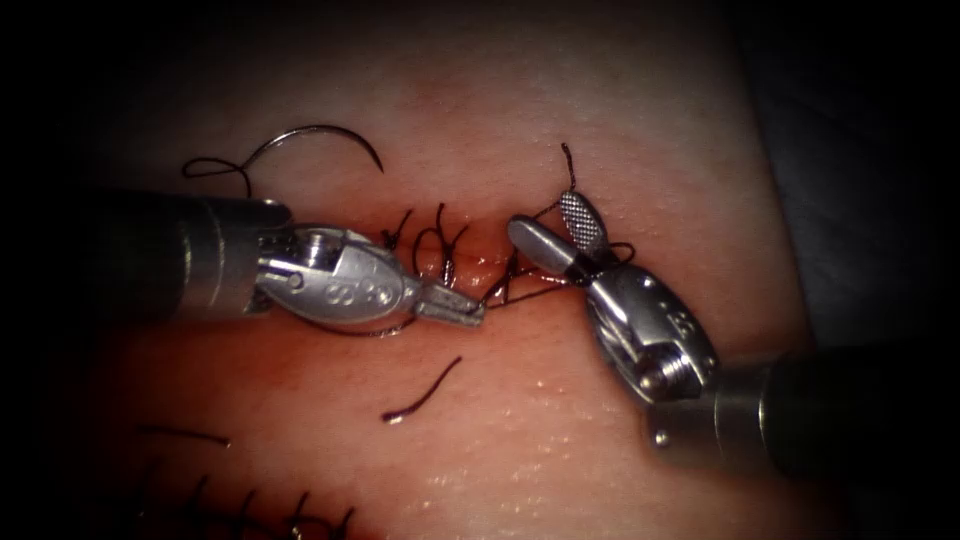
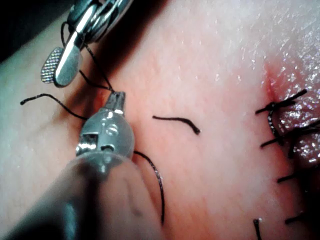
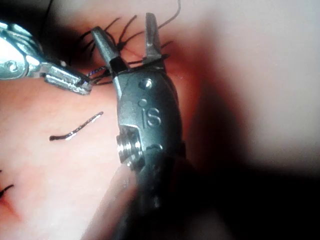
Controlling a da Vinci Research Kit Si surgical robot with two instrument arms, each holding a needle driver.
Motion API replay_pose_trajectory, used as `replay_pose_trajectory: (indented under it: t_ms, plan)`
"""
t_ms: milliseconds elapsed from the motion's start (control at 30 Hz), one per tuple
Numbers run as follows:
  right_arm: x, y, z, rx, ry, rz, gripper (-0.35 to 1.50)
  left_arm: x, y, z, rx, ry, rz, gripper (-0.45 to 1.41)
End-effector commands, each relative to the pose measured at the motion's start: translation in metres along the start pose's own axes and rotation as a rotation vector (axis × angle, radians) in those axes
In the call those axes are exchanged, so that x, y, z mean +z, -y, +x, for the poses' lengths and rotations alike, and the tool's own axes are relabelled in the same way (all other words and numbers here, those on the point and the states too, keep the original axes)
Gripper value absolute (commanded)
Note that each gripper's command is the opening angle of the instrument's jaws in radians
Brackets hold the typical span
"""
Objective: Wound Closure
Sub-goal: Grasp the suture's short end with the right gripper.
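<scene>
Needle (image 1: pixel 318 135): lies free on the tissue (image 1: pixel 620 120), left of the cut (image 1: pixel 450 262), arc bowed away from the viewer, thread (image 1: pixel 215 168) trailing leftward.
Left tool (image 1: pixel 462 309): jaws closed on the thread beside the cut, pointing right.
Cut end (image 1: pixel 420 392): loose, below the tools.
Right tool (image 1: pixel 560 228): jaws spread wide, thread lying across their base, gripping nothing.
</scene>
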Motion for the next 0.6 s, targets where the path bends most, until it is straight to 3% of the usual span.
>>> replay_pose_trajectory:
  t_ms: [33,267,600]
  plan:
    - [0.0001,-0.0004,-0.0008,0.010,0.000,-0.001,0.78,0.0007,0.0003,-0.0004,0.001,-0.003,0.000,-0.45]
    - [0.0003,-0.0026,-0.0005,0.098,0.016,-0.013,0.79,0.0011,0.0005,-0.0002,0.000,-0.003,0.002,-0.45]
    - [0.0031,-0.0036,-0.0017,0.167,0.097,0.012,0.91,0.0014,0.0006,-0.0003,0.000,-0.002,0.003,-0.45]
